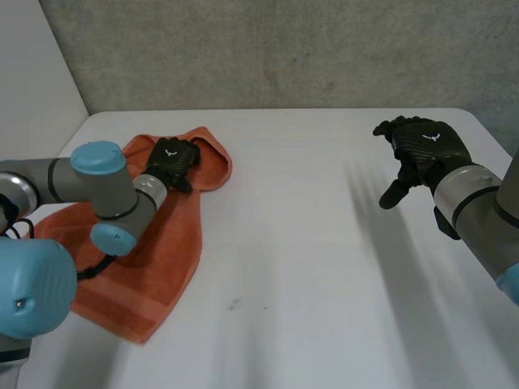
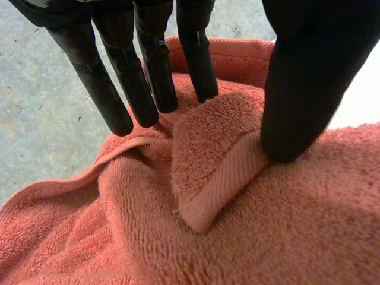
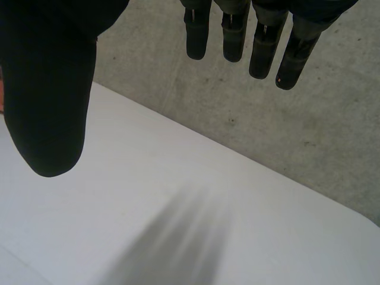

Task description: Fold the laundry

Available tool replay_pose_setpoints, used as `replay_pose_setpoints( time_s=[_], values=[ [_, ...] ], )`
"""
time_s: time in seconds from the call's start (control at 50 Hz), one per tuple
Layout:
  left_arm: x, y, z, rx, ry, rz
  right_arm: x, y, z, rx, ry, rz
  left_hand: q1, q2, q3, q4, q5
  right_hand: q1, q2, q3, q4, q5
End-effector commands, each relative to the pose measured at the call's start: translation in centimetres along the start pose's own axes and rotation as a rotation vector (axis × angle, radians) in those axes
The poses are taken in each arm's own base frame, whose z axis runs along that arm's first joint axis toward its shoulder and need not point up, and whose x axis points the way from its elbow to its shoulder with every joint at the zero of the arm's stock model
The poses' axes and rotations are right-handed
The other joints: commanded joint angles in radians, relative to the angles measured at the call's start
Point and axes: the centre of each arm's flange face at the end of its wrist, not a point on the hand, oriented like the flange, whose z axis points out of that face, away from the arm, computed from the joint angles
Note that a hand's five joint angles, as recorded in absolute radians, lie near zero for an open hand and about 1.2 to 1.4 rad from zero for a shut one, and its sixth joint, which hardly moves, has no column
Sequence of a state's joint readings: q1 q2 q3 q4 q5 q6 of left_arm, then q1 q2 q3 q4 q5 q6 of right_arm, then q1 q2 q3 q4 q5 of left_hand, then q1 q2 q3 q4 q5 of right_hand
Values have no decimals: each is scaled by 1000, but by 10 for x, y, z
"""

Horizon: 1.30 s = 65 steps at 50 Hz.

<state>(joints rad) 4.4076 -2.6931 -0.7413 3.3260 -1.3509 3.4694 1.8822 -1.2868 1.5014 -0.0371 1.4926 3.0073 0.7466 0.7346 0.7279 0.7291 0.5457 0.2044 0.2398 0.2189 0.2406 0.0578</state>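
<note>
I see the orange towel lying rumpled on the white table, with its far end bunched up and its near end spread flatter. The left robot hand rests on the far, bunched end of the towel, and its arm reaches over the towel's middle. In the left wrist view its fingers are straight, with their tips touching the cloth behind a turned-over corner of the towel. The thumb presses its tip on the hem of that corner. The corner lies in the wide gap between thumb and fingers, and the hand is spread rather than closed on it.

The right robot hand hovers above bare table well apart from the towel, off the side opposite the left arm. Its fingers hang loosely straight with the thumb held away, and it has hold of nothing. Beyond it stands a grey wall.
</note>
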Motion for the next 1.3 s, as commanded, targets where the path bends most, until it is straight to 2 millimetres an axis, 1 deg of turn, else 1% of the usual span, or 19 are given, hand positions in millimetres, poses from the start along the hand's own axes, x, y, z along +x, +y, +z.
replay_pose_setpoints(
  time_s=[0.02, 0.04, 0.08, 0.18, 0.32, 0.34, 0.38, 0.4, 0.46, 0.5, 0.62, 0.74, 0.86, 0.94, 0.98, 1.1, 1.24, 1.26, 1.3],
  values=[
    [-2, 0, 7, 22, -8, 10, -1, 5, 3, -14, -2, -10, 374, 386, 392, 391, 400, -30, -65, -44, -66, -58],
    [-3, -1, 8, 27, -11, 12, -1, 5, 3, -14, -2, -13, 548, 560, 567, 566, 575, -30, -65, -44, -66, -58],
    [-3, -1, 8, 27, -12, 11, -1, 5, 3, -14, -2, -18, 649, 661, 667, 666, 675, -30, -65, -44, -66, -58],
    [-8, -16, 6, 51, -30, 22, 0, 1, 2, -2, 0, -21, 650, 662, 668, 667, 676, -30, -65, -44, -66, -58],
    [-33, -110, -28, 191, -97, 51, 7, -6, 5, 16, 28, -11, 650, 662, 668, 667, 676, -30, -65, -44, -66, -58],
    [-33, -110, -28, 192, -97, 51, 8, -8, 5, 16, 35, -9, 650, 662, 668, 667, 676, -30, -65, -44, -66, -58],
    [-38, -162, -51, 303, -120, 64, 8, -8, 6, 17, 36, 3, 650, 662, 668, 667, 676, -30, -65, -44, -66, -58],
    [-38, -162, -51, 303, -120, 64, 8, -8, 6, 14, 36, 16, 650, 662, 668, 667, 676, -30, -65, -44, -66, -58],
    [-41, -227, -92, 433, -128, 52, 8, -7, 6, 11, 33, 34, 650, 662, 668, 667, 676, -30, -65, -44, -66, -58],
    [-38, -255, -115, 490, -118, 33, 8, -8, 7, 11, 25, 98, 650, 662, 668, 667, 676, -30, -65, -44, -66, -58],
    [-34, -295, -164, 548, -98, 0, 13, -9, 9, 11, 9, 215, 650, 662, 668, 667, 676, -30, -65, -44, -66, -58],
    [-27, -334, -213, 616, -80, -5, -10, 1, 9, -72, -187, 316, 650, 662, 668, 667, 676, -30, -65, -44, -66, -58],
    [-28, -356, -236, 682, -88, 0, -50, 9, -2, -194, -337, 417, 650, 662, 668, 667, 676, -30, -65, -44, -66, -58],
    [-23, -365, -246, 709, -80, -3, -99, 12, -20, -294, -465, 535, 650, 662, 668, 667, 676, -30, -65, -44, -66, -58],
    [-20, -369, -251, 720, -70, -7, -112, 17, -23, -326, -491, 565, 650, 662, 668, 667, 676, -30, -65, -44, -66, -58],
    [-18, -369, -253, 716, -71, -14, -175, 30, -38, -397, -622, 645, 650, 662, 668, 667, 676, -30, -65, -44, -66, -58],
    [-19, -366, -250, 700, -90, -25, -221, 36, -48, -417, -728, 650, 650, 662, 668, 667, 676, -30, -65, -44, -66, -58],
    [-19, -366, -250, 700, -90, -25, -234, 40, -47, -406, -736, 641, 650, 662, 668, 667, 676, 149, 113, 134, 113, 121],
    [-20, -365, -251, 695, -101, -29, -236, 41, -44, -392, -710, 638, 650, 662, 668, 667, 676, 463, 428, 449, 427, 435]
  ],
)
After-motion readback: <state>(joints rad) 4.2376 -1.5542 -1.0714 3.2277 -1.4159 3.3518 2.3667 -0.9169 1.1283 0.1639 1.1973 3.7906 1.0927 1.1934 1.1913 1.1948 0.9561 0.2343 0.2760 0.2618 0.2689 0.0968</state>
